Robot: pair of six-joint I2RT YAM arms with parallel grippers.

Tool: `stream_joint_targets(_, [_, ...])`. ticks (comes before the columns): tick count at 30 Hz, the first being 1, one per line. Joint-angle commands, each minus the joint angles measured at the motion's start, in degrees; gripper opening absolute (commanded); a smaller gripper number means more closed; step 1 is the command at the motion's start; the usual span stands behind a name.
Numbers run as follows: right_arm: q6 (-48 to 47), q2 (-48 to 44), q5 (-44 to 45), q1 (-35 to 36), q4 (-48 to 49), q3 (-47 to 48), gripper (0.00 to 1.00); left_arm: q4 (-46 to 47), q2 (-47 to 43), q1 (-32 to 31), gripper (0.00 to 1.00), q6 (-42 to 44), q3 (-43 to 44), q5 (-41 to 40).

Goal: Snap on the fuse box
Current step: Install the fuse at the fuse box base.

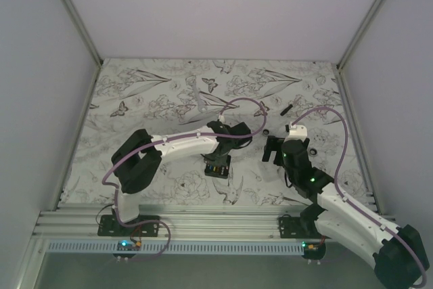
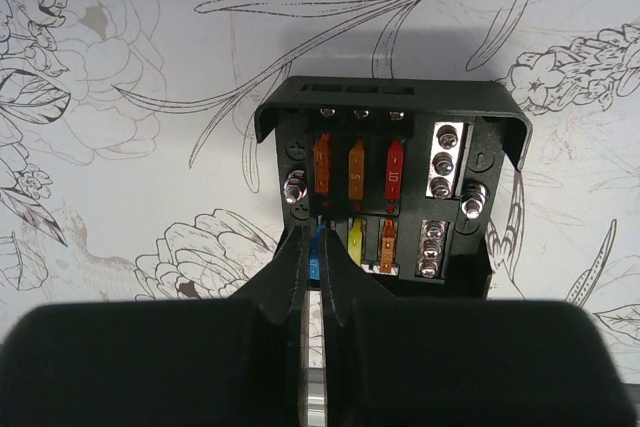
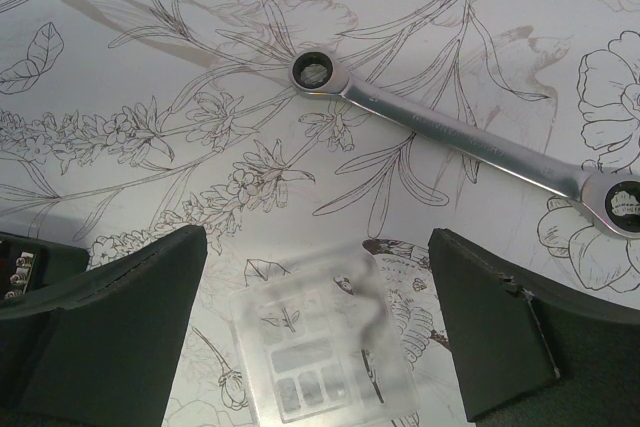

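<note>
Clearly the cover lies apart from the box, under the right claw

The fuse box sits uncovered on the table, and its orange, red and yellow fuses are showing. The left gripper is at the near edge of the fuse box with its fingers pressed together. The tips are over a blue piece, but I cannot tell whether they pinch it.

To the right of the fuse box and apart from it, the right gripper hangs spread wide and holds nothing. Between its two sides, flat on the table, lies a clear plastic plate with small windows, which I judge to be the cover to snap on. It is nearly square, so I cannot name a long axis. A wrench lies farther from the fuse box than the plate does.

So the right arm is the nearer one to the plate, and the fuse box lies to the left of this arm. The coming move, I think, is to go down, close, then carry the plate leftwards.
</note>
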Motion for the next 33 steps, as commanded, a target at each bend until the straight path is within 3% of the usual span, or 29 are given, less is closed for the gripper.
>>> stream_joint_targets(1, [-0.47, 0.08, 0.38, -0.31, 1.90, 1.37, 0.99, -3.49, 2.10, -0.28, 0.00, 0.89, 0.47, -0.57])
stream_joint_targets(12, [-0.47, 0.53, 0.01, -0.34, 2.00, 1.46, 1.00, -3.07, 4.61, -0.24, 0.00, -1.92, -0.08, -0.11])
stream_joint_targets(33, [-0.48, 0.56, -0.35, -0.29, 2.27, 1.46, 1.00, 0.85, -3.30, -2.04, 0.00, -5.57, -5.73, -3.42])
